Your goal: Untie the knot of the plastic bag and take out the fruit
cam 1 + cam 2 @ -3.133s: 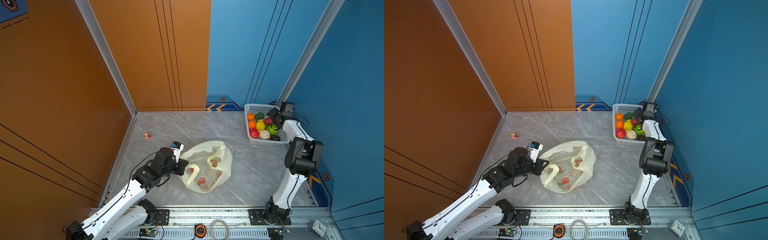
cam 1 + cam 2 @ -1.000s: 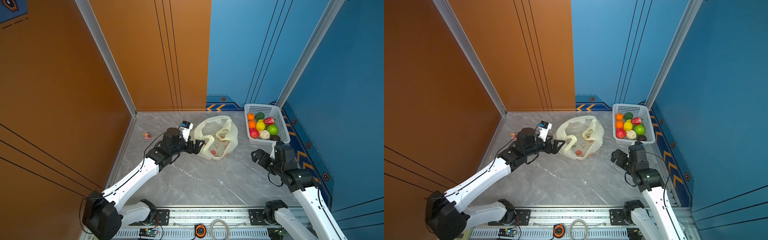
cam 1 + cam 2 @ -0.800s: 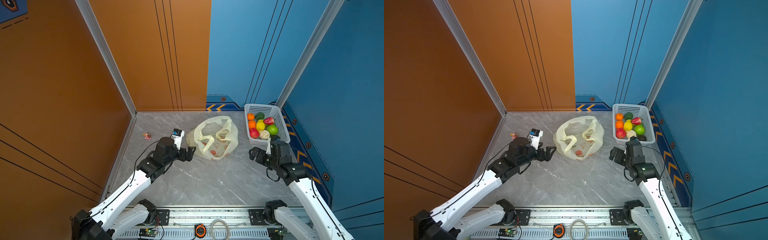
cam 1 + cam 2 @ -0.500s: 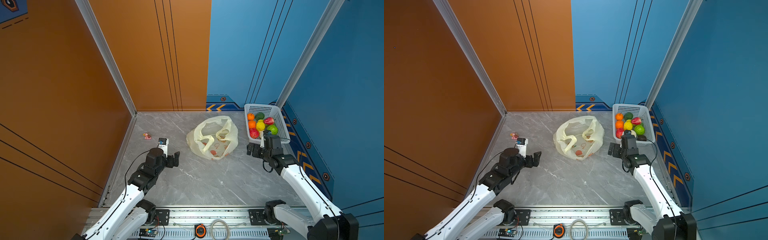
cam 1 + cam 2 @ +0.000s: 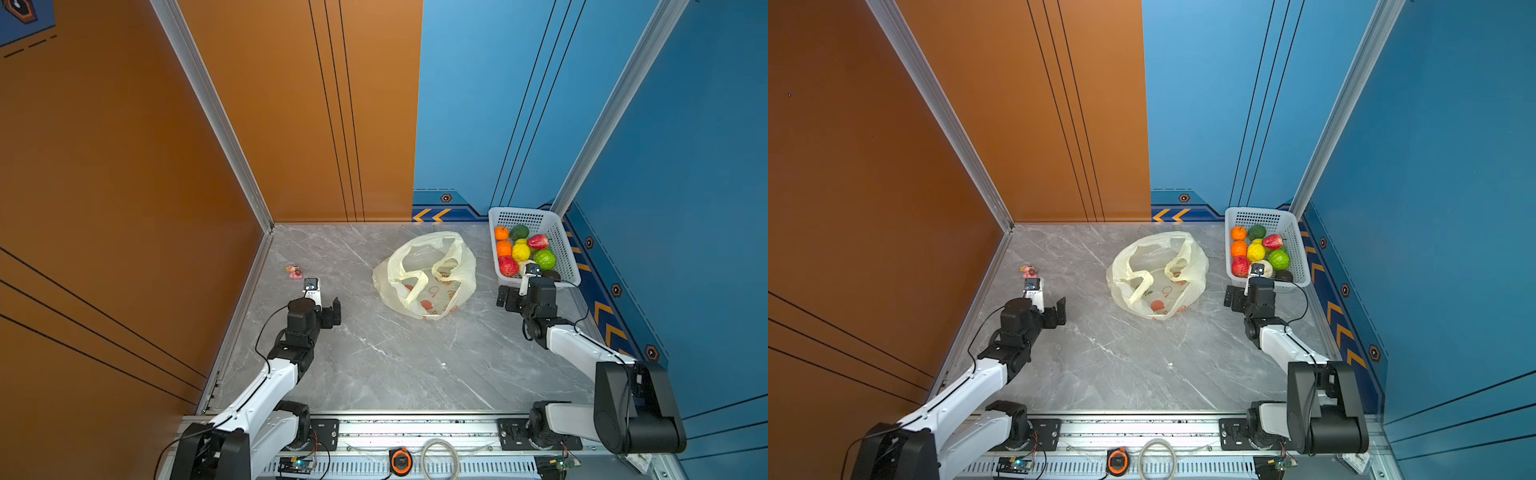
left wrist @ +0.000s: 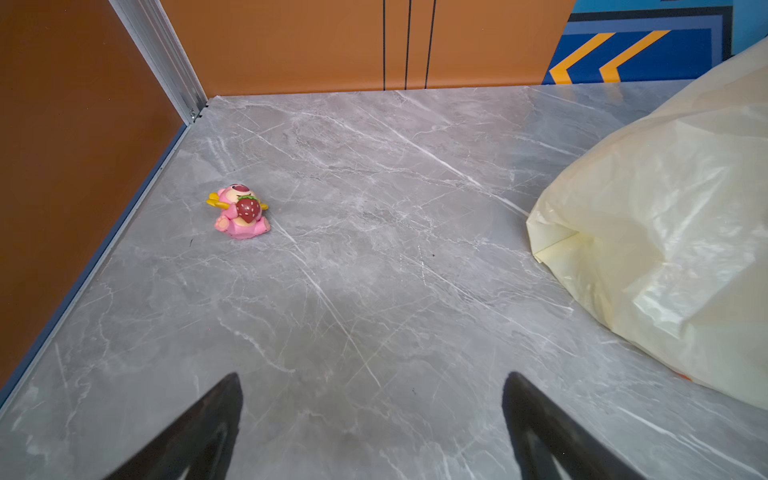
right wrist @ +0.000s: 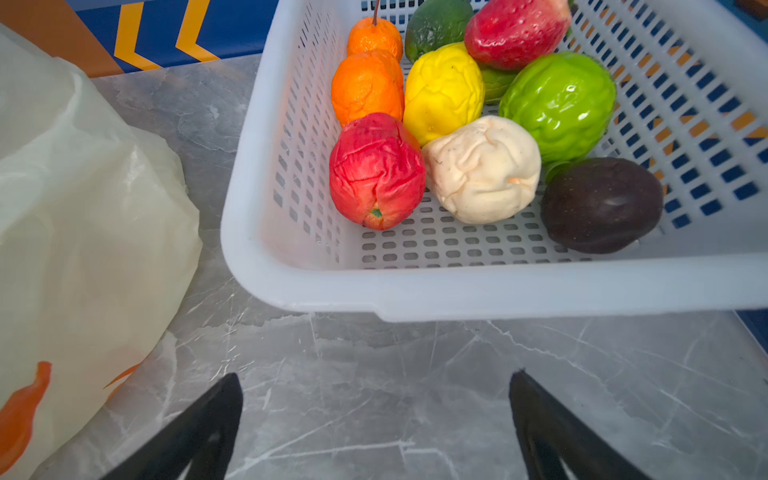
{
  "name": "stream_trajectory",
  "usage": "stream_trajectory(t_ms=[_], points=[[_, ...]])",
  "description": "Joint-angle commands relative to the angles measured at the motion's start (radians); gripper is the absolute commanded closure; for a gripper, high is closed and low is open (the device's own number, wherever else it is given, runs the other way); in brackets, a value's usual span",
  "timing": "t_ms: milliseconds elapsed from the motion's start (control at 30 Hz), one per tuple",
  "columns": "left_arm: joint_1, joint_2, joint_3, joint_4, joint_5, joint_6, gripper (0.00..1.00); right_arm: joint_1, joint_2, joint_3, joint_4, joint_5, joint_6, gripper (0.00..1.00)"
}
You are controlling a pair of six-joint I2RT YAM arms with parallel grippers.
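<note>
The plastic bag (image 5: 424, 274) (image 5: 1158, 274) lies slack near the back middle of the floor, its mouth open and its two handle strips apart; the knot is out of view. Several fruit (image 5: 521, 251) (image 7: 482, 166) sit in the white basket (image 5: 519, 214) (image 7: 415, 291) at the back right. My left gripper (image 5: 326, 307) (image 6: 372, 376) is open and empty, well left of the bag (image 6: 665, 228). My right gripper (image 5: 1241, 293) (image 7: 376, 374) is open and empty just in front of the basket, with the bag (image 7: 83, 228) beside it.
A small pink toy figure (image 5: 295, 272) (image 6: 241, 212) lies by the orange left wall, just beyond my left gripper. Blue walls close the back right and right side. A metal rail with a cable coil (image 5: 440, 457) runs along the front edge.
My left gripper has drawn back from the bag toward the left, leaving the bag where it lay. My right gripper has moved down from over the basket to its near rim. The left has opened; the right stayed open.
</note>
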Motion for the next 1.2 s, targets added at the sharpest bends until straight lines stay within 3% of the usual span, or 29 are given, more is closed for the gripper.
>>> stream_trajectory(t_ms=[0,67,200,533,1167], points=[[0.017,0.087,-0.019,0.251,0.0,0.047,0.02,-0.001,0.052,-0.024,0.197,-0.009,-0.035,0.0],[0.033,0.165,-0.037,0.371,0.014,0.037,0.02,0.0,0.082,-0.047,0.277,-0.007,-0.042,0.0],[0.037,0.247,-0.013,0.383,0.022,0.075,0.02,0.006,0.119,-0.066,0.362,-0.004,-0.064,0.0],[0.101,0.486,-0.063,0.748,0.005,0.069,0.02,0.022,0.206,-0.175,0.644,0.041,-0.074,0.0],[0.087,0.535,-0.077,0.817,-0.011,0.085,0.02,0.03,0.202,-0.169,0.624,0.07,-0.075,0.0]])
